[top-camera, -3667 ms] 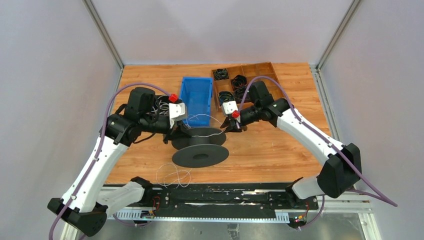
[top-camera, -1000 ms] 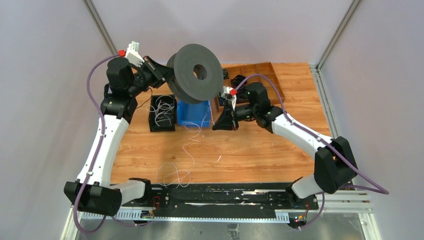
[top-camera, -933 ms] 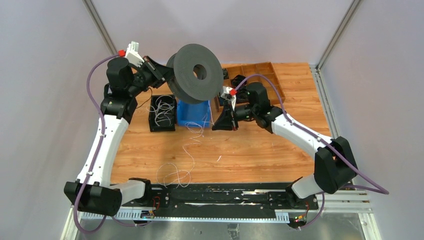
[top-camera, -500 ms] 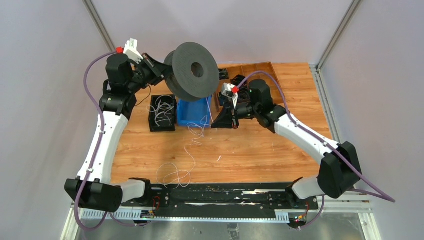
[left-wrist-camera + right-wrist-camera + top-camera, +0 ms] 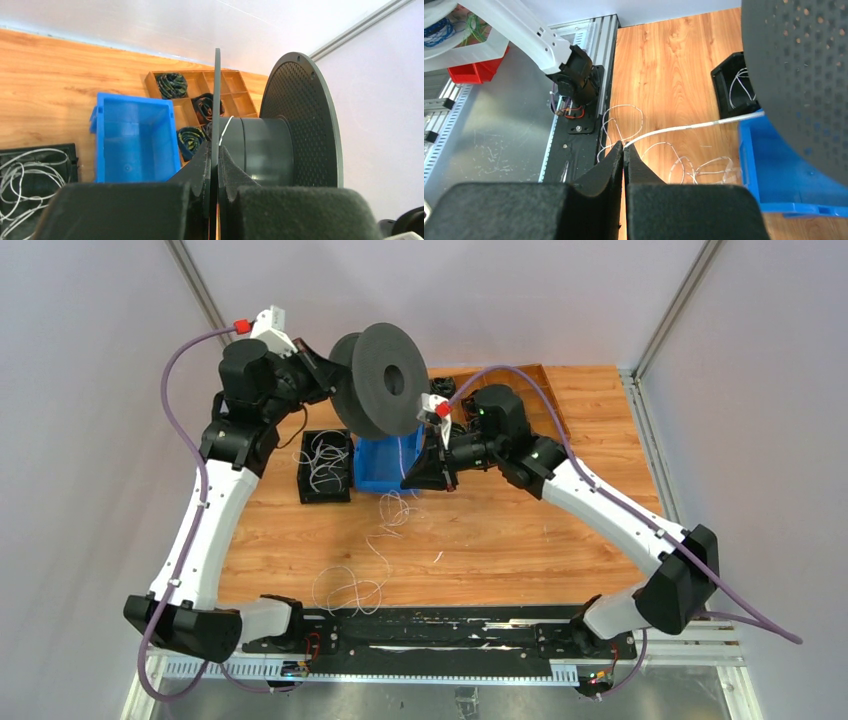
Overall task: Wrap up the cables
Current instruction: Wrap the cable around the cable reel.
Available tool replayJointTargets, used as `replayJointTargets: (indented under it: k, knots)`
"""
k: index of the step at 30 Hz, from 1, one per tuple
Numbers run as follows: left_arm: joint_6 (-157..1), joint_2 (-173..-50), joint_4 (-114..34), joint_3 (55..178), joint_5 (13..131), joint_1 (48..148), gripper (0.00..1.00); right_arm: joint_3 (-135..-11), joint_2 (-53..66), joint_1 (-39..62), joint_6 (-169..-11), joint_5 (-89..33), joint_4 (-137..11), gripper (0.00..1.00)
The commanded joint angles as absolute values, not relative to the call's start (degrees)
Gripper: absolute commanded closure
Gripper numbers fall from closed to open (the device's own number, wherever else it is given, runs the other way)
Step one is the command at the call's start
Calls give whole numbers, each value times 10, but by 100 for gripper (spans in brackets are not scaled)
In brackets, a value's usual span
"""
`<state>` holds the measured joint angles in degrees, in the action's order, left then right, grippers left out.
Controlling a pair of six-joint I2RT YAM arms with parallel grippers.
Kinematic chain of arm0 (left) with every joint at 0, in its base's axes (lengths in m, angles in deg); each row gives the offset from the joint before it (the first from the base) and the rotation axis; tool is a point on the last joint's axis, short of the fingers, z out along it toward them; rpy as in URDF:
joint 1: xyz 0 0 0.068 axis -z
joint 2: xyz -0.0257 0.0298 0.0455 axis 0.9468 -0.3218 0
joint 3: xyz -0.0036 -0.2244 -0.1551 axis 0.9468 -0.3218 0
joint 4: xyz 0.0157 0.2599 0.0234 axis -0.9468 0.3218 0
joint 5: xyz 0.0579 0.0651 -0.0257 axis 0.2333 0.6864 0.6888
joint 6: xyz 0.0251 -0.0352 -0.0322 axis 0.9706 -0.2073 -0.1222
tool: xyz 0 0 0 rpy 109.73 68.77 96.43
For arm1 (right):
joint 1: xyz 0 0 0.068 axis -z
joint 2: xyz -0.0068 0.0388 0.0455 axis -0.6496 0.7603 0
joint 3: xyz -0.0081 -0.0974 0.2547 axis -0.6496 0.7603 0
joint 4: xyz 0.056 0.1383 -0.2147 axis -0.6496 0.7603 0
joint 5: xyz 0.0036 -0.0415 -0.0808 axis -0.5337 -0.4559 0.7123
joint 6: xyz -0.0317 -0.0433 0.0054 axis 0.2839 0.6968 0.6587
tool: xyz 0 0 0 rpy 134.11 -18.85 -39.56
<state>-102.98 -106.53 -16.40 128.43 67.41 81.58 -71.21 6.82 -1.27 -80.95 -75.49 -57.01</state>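
A black spool [image 5: 385,380] hangs in the air over the back of the table, tilted on edge. My left gripper [image 5: 325,375] is shut on its near flange; in the left wrist view the fingers [image 5: 215,150] pinch the thin flange [image 5: 217,100] edge-on. A thin whitish cable [image 5: 689,126] runs from the spool's hub [image 5: 260,150] to my right gripper [image 5: 624,147], which is shut on it. That gripper [image 5: 412,478] is at the blue bin's front right. Loose cable loops [image 5: 345,590] lie on the table near the front edge.
A blue bin [image 5: 375,465] stands under the spool. A black box [image 5: 325,465] of tangled white wire sits to its left. A wooden divided tray [image 5: 540,370] with small black coils stands at the back right, partly hidden by the right arm.
The spool, lower in the air at first, is now held high. Over the last second it swung left and more edge-on. My right gripper moved left with the cable.
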Motion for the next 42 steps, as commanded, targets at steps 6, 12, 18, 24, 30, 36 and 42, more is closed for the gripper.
replayJointTargets:
  k: [6, 12, 18, 24, 30, 36, 42]
  knots:
    - [-871, -1070, -203, 1319, 822, 909, 100, -812, 130, -54, -839, -746, -488, 99]
    - [-756, -1073, -213, 1303, 903, 989, 100, -862, 139, -55, -863, -744, -480, 99]
    - [-695, -1080, -227, 1285, 939, 1030, 100, -890, 136, -55, -862, -714, -460, 99]
    - [-626, -1073, -246, 1254, 960, 1063, 100, -931, 124, -47, -838, -645, -413, 99]
    - [-548, -1060, -261, 1224, 950, 1082, 100, -952, 111, -21, -826, -596, -386, 99]
    - [-508, -1045, -253, 1203, 939, 1085, 100, -937, 94, 0, -827, -590, -384, 100]
    - [-505, -1029, -247, 1190, 922, 1085, 100, -923, 80, 23, -823, -589, -384, 100]
